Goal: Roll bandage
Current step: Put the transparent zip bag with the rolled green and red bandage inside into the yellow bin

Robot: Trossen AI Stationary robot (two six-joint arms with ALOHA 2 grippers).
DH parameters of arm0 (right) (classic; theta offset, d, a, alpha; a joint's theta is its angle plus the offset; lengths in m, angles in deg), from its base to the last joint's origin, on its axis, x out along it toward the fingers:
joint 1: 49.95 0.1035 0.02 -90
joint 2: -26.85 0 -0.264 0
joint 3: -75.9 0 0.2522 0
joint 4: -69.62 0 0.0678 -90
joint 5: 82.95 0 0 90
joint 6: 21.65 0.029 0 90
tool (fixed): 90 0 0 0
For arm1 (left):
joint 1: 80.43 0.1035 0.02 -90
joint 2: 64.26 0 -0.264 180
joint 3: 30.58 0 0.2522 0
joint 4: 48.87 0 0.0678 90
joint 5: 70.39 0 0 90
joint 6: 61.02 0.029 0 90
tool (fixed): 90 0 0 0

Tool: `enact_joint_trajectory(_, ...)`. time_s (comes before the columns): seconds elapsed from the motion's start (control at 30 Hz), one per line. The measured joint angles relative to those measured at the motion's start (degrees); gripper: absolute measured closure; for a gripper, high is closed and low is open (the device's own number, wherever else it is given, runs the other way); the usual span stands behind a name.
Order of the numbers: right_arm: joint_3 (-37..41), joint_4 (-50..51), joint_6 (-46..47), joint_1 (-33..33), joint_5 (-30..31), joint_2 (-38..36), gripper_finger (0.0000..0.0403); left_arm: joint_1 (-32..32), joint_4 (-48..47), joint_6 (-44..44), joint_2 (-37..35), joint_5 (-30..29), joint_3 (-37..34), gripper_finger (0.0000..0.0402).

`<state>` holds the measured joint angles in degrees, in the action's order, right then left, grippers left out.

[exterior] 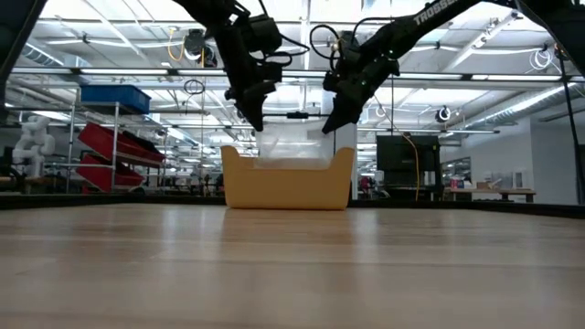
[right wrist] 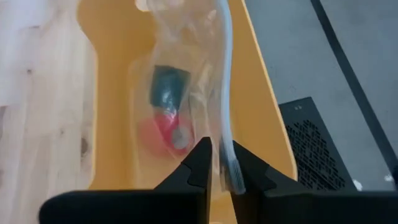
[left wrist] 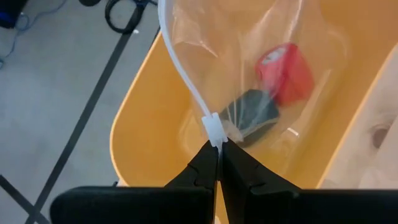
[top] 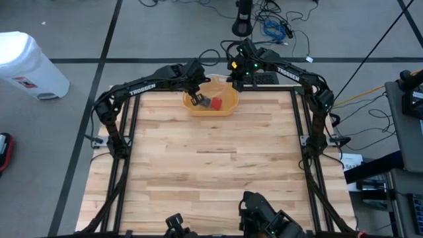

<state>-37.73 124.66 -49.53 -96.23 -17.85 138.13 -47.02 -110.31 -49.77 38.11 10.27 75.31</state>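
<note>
- High view: at the top centre of the frame we see a yellow bin (top: 221, 106) on the wooden table (top: 211, 165), with a clear zip bag (top: 210, 92) held above it.
- Left wrist view: the left gripper (left wrist: 218, 163) has its jaws pressed together on the bag's white zip strip (left wrist: 186, 81), low in the frame.
- Right wrist view: the right gripper (right wrist: 222, 163) straddles the same strip with a narrow gap; we cannot tell whether it grips.
- Inside the bag, upper right of the left wrist frame, sit a red bandage roll (left wrist: 286, 71) and a dark roll (left wrist: 254, 113), perhaps touching.
</note>
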Motion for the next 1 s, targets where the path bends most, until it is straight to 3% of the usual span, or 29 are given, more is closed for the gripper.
enact_joint_trajectory(0.23,0.00,1.10,0.22,-0.04,1.28,0.00,0.0354,0.04,0.17,0.00,1.02,-1.64,0.00,0.0380)
enact_joint_trajectory(0.7,0.00,4.91,0.25,0.22,1.24,-0.07,0.0341,-0.17,-0.66,-0.16,0.07,-6.50,0.00,0.0227)
enact_joint_trajectory(1.0,0.00,4.43,0.07,0.22,2.64,-0.13,0.0341,-0.74,-2.57,-0.29,-5.67,-6.14,0.00,0.0205)
